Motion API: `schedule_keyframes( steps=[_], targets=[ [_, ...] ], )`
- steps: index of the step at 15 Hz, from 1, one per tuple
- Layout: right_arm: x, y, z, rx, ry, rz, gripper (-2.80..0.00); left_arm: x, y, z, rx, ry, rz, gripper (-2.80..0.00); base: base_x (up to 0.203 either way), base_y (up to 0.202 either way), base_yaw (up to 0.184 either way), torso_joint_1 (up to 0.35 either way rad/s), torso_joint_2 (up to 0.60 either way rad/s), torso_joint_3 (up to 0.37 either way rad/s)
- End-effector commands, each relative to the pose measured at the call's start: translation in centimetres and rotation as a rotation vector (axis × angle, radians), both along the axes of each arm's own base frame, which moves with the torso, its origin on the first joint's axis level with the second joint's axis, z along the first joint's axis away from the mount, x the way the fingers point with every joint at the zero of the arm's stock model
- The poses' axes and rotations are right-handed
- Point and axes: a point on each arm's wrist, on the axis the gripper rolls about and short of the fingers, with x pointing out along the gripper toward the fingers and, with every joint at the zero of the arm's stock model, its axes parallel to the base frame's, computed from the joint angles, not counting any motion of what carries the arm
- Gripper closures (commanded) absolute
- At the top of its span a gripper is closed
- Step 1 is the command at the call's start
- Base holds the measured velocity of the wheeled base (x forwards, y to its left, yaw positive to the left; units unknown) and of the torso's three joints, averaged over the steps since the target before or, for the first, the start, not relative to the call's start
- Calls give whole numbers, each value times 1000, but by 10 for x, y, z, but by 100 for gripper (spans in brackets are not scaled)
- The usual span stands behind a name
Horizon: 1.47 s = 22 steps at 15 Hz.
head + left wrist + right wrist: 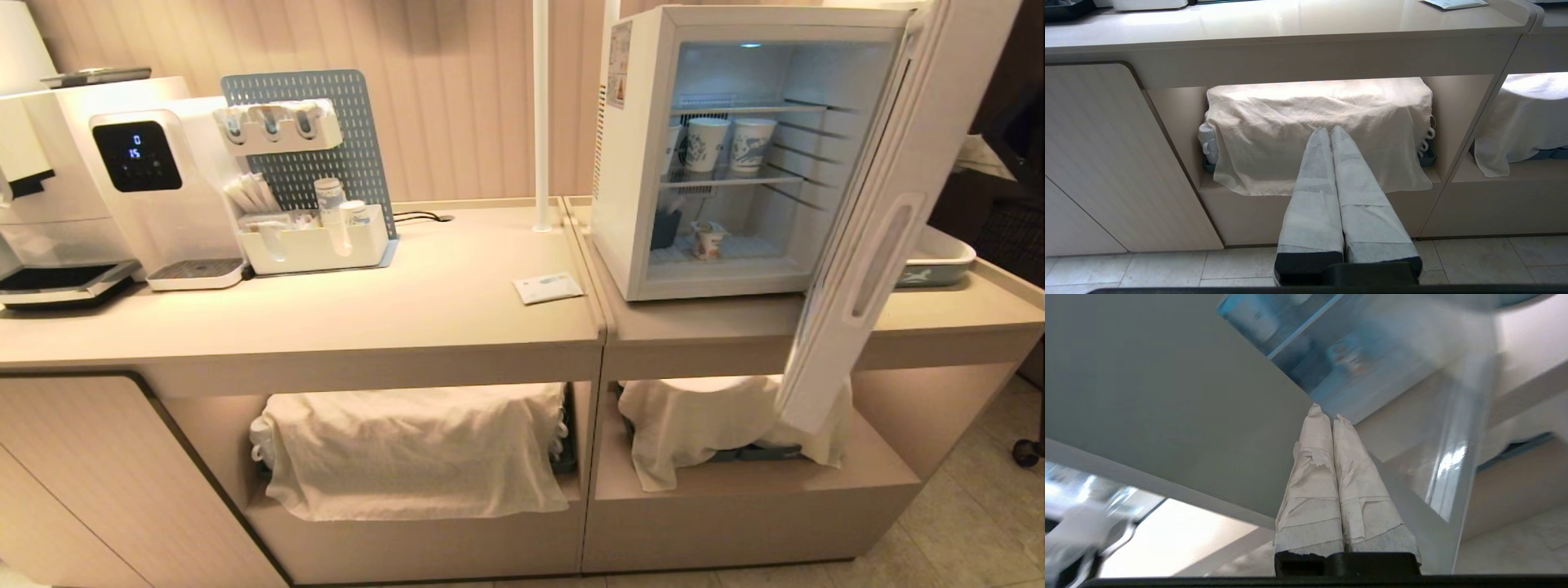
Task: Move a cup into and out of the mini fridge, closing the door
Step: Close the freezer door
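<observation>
The mini fridge (633,163) stands on the right counter with its door (898,163) swung wide, and the oval handle (882,253) shows. The cup (707,241), white with orange marks, sits on the bottom shelf. Neither gripper shows in the head view. In the right wrist view my right gripper (1327,412) is shut and empty. Its tips are close to the door's white frame (1167,396) at a corner of the glass (1392,367); I cannot tell whether they touch. My left gripper (1329,130) is shut and parked low, facing a cloth-covered rack (1318,106).
Tall paper cups (727,143) stand on the middle shelf and a dark container (665,229) is beside the cup. A packet (549,287), a white pole (540,114), an organiser (314,237) and a water dispenser (139,163) occupy the counter. A tray (939,261) lies behind the door.
</observation>
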Motion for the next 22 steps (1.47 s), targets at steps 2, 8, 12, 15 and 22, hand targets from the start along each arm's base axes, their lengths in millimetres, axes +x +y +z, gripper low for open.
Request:
schedule_keyframes(
  steps=[2,8,12,15,22],
  targets=[
    [22,11,-8,21,35,62,0,0,0,0,0,0,0,0,0,0,0,0,0,0],
    [64,27,-14,56,55,205,0,0,0,0,0,0,0,0,0,0,0,0,0,0],
    [85,35,-17,50,56,251,0,0,0,0,0,1,0,0,0,0,0,0,0,0],
    [102,38,-19,17,46,255,0,0,0,0,0,0,0,0,0,0,0,0,0,0],
    [139,44,-42,-48,82,278,0,0,0,0,0,1,0,0,0,0,0,0,0,0]
  ],
)
